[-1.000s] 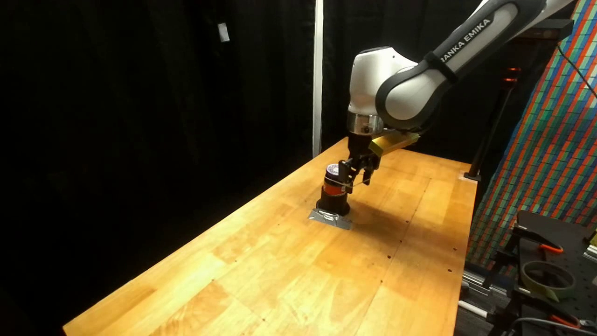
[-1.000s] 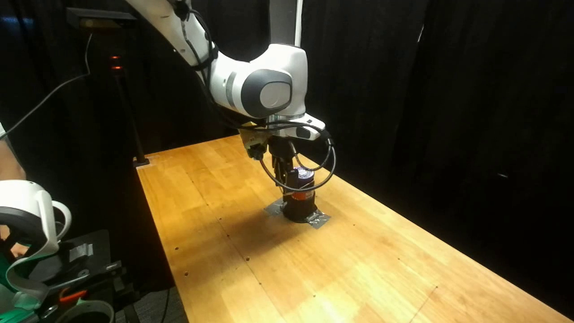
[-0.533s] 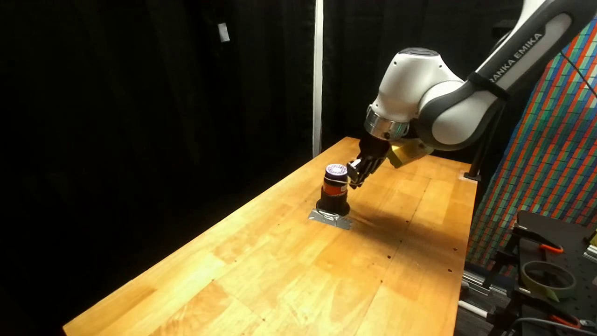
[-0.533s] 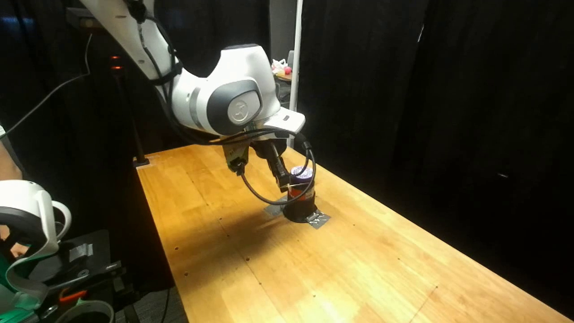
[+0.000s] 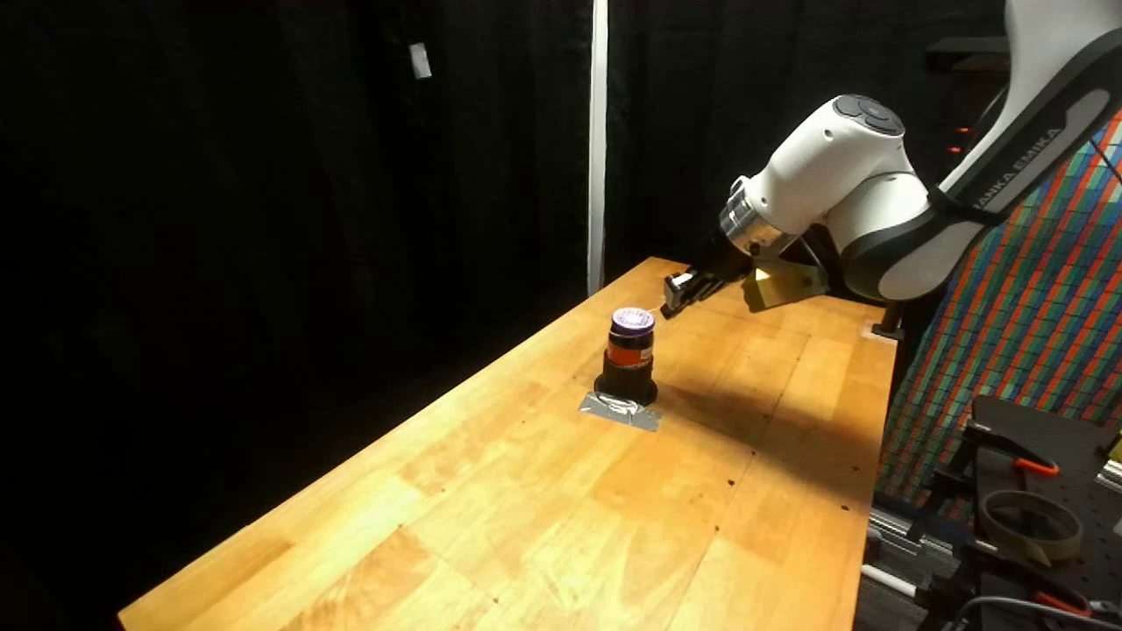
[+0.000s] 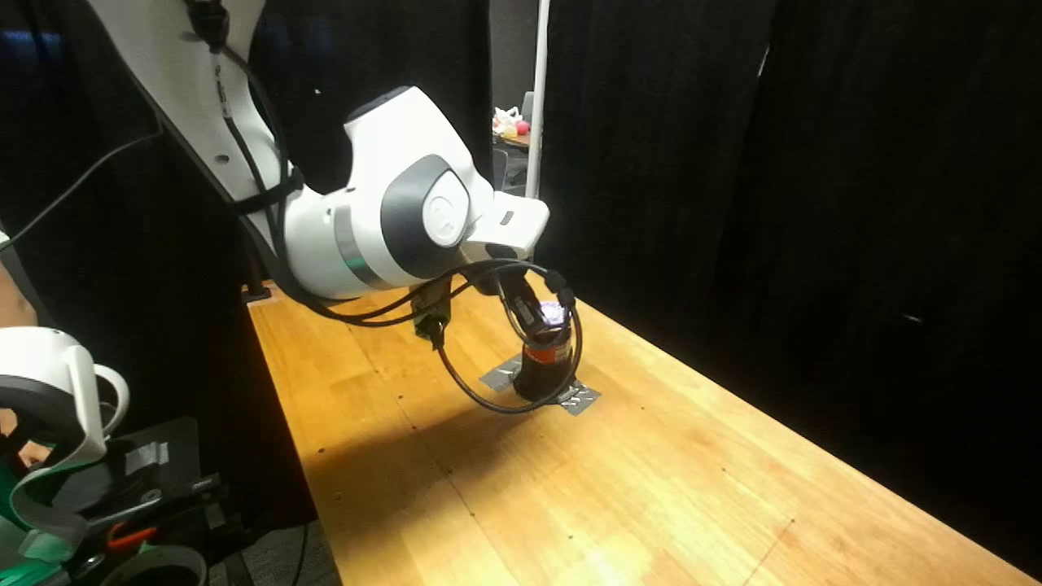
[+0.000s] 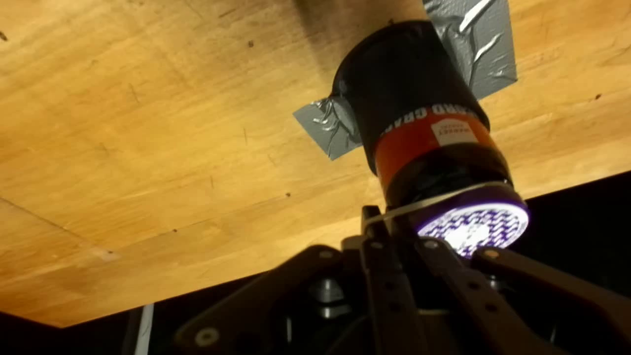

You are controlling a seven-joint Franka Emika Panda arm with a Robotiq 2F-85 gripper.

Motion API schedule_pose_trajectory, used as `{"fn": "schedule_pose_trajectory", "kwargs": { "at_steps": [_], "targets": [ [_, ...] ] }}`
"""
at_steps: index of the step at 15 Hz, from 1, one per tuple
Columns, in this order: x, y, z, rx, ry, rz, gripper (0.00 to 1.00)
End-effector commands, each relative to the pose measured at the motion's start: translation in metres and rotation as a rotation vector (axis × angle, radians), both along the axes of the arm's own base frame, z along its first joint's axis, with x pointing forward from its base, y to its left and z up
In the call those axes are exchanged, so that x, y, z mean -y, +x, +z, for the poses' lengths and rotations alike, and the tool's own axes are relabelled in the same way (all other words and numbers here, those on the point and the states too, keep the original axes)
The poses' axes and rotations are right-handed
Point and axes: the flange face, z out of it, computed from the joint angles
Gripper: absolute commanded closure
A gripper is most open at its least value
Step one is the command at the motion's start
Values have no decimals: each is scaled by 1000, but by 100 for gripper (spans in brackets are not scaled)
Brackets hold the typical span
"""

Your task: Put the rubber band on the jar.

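The jar (image 7: 436,140) stands upright, dark with an orange band and a purple-rimmed white lid. In both exterior views it sits in a black base on the table. A thin pale rubber band (image 7: 426,202) runs along the side of the lid and stretches to my fingertips, looping over them. In an exterior view a short strand of the rubber band (image 5: 656,309) spans from lid to gripper. My gripper (image 7: 383,217) is shut, tilted beside the lid, its fingers close together inside the loop. The band's far side behind the jar is hidden.
Grey tape (image 7: 485,44) fixes the base to the wooden table (image 5: 561,526). A cable (image 6: 488,407) hangs from the arm in front of the jar. A side cart holds a tape roll (image 5: 1034,526). A post (image 6: 254,293) stands at the table's far edge.
My gripper has closed from open, tilted over and drawn back and up from the jar. The band, earlier spread between the fingers and lower on the jar, now lies at the lid.
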Motion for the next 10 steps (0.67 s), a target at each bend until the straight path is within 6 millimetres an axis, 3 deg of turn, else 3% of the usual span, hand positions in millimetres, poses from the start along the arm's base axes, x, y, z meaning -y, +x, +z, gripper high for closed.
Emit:
{"fn": "schedule_pose_trajectory", "kwargs": {
  "at_steps": [1, 10],
  "targets": [
    [-3, -2, 2, 97, -6, -23, 90],
    [-41, -59, -38, 136, 20, -57, 91]
  ]
}}
